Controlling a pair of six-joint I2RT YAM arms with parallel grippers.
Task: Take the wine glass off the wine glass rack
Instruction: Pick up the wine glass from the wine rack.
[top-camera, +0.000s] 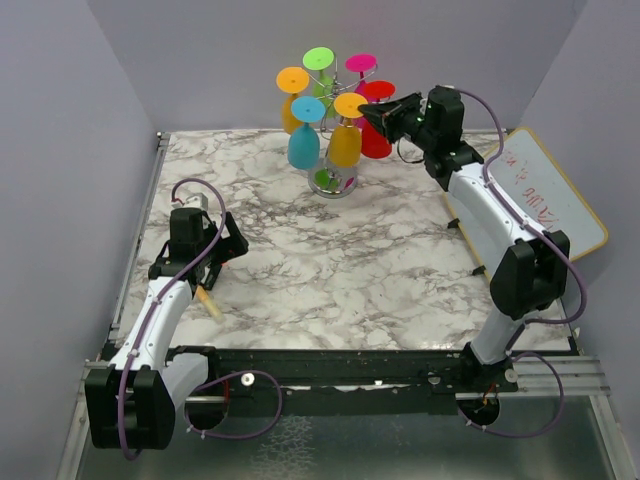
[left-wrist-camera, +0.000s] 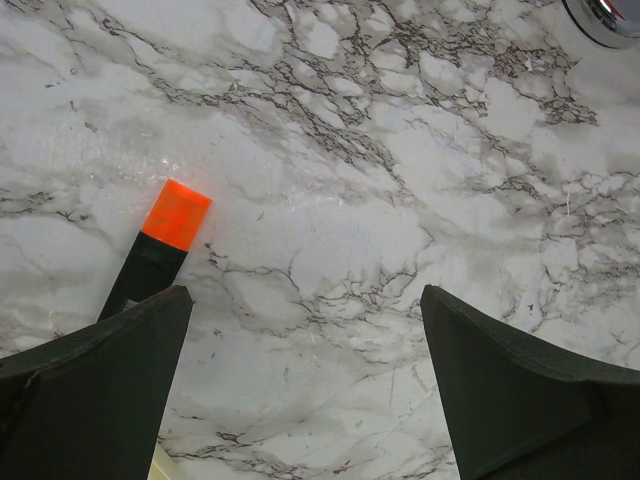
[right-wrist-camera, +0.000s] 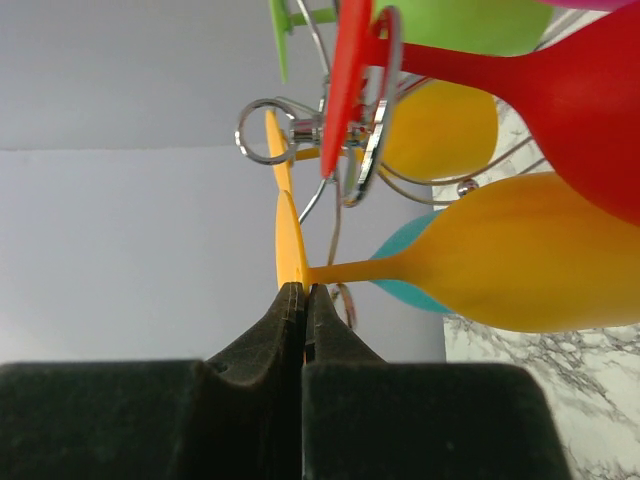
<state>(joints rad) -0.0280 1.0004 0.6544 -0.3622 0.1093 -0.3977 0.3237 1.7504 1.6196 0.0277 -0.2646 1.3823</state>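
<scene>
Illegible red handwriting on whiteboard (top-camera: 565, 200)

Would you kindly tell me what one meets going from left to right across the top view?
Left tool → blue glass → yellow glass → right tool → whiteboard.

White arm shells (top-camera: 480, 212) carry black joints (top-camera: 527, 275), purple cables (top-camera: 196, 182) and black wedge-shaped end effector fingers (left-wrist-camera: 505, 395).
</scene>
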